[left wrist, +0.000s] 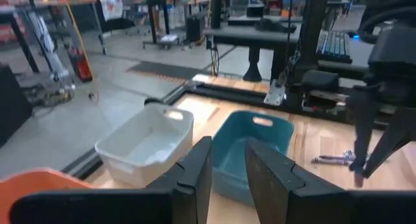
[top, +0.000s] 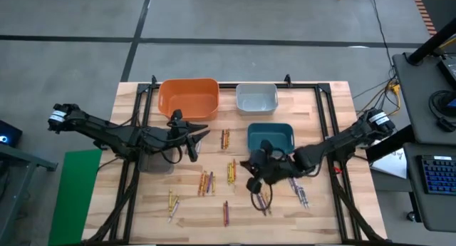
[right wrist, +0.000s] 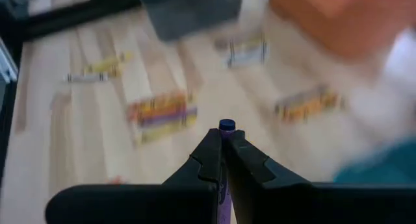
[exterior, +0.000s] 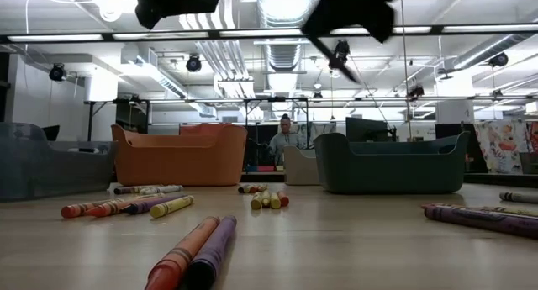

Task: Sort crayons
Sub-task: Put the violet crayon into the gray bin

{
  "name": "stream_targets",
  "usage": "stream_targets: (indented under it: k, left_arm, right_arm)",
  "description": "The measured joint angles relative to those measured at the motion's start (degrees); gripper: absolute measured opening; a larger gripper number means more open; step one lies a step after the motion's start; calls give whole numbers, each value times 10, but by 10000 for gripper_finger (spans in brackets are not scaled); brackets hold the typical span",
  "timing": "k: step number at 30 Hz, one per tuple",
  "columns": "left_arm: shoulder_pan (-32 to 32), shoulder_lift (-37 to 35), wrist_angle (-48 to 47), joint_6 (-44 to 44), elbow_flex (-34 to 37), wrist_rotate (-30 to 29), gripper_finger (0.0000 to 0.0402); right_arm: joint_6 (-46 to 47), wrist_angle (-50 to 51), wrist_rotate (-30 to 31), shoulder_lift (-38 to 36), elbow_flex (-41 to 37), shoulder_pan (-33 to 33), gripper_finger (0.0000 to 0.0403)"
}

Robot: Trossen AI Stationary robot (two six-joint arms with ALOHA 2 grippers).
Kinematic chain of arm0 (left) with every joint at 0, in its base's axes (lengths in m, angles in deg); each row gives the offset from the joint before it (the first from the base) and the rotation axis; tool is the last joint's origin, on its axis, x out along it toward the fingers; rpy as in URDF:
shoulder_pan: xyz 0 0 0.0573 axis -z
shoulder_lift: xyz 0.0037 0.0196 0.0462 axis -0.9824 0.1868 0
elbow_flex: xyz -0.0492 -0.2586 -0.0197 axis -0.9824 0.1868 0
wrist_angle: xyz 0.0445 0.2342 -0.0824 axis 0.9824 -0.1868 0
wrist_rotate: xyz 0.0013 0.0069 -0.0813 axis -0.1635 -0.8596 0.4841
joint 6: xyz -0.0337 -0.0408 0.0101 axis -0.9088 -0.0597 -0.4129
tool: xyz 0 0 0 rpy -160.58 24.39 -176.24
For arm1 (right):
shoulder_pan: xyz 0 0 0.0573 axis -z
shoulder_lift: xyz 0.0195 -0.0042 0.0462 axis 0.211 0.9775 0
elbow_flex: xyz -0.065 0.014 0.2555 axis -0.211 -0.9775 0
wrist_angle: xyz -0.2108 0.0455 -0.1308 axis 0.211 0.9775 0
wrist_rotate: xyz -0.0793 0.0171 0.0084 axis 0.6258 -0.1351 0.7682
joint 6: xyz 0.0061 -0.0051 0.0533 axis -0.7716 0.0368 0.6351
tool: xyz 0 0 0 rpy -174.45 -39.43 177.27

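Observation:
Crayons lie in small groups on the wooden table: (top: pixel 225 137), (top: pixel 231 171), (top: pixel 206 182), (top: pixel 172 201), (top: pixel 226 212) and purple ones (top: pixel 299 192). My right gripper (top: pixel 251 183) (right wrist: pixel 222 136) hangs above the table in front of the teal bin (top: pixel 271 137), shut on a purple crayon (right wrist: pixel 226 125). My left gripper (top: pixel 194 142) (left wrist: pixel 227 169) hovers in front of the orange bin (top: pixel 189 98), open, with nothing between its fingers. Both grippers are raised well above the table top. My right gripper pinches the purple crayon between its two fingers. The crayon lies along the fingers, and its blunt end (right wrist: pixel 226 126) sticks out just past the fingertips. The fingers slant down toward the table, and the crayon is lifted clear of it.
A white bin (top: pixel 256 98) stands at the far edge between the orange and teal bins. A grey bin (top: pixel 158 162) sits under my left arm. In the low view two crayons (exterior: pixel 193 252) lie close to the near edge. Black frame rails run along both table sides.

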Motion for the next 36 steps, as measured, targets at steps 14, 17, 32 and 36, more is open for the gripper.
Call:
stream_targets:
  k: [14,17,32,36]
  left_arm:
    - [-74,0,90,177,0,-36,75]
    - [-91,-3,71,175,0,-85,75]
    - [42,-184,-123,-40,40,-115,75]
    - [64,-195,-74,-38,60,-110,75]
  right_arm:
    - [-378,-286,-148,-20,-32,245,8]
    - [-362,-363,-269,-17,-52,331,8]
    - [-355,-551,-355,-22,-113,460,8]
    - [-338,-547,-307,-28,-145,453,8]
